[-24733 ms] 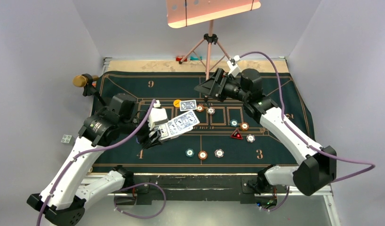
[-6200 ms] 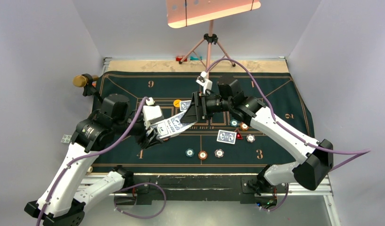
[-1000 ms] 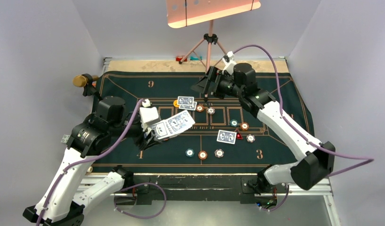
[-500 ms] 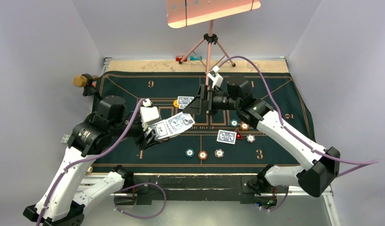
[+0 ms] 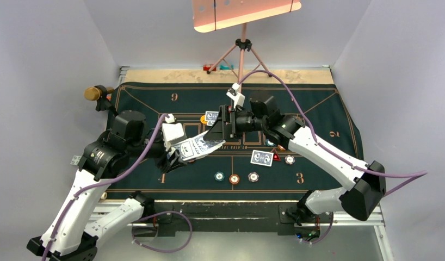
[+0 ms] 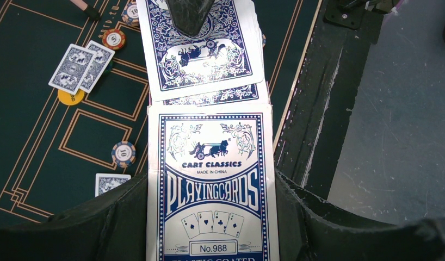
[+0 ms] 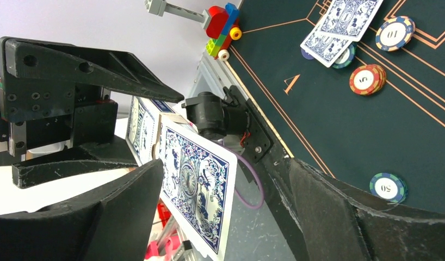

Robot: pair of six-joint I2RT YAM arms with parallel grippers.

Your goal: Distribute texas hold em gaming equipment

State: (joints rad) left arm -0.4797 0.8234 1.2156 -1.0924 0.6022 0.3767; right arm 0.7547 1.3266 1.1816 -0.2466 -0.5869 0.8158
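Playing cards, blue-backed, are slid partway from the card box clamped in the left gripper above the felt mat's left half; the top card is straddled by the wide-open right gripper.

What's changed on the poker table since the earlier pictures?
One card was dealt by the red marker, another made a pair by the yellow disc. The right fingers, open, swung back to the top card of the deck. The left fingers stay shut on the deck; chips unmoved.
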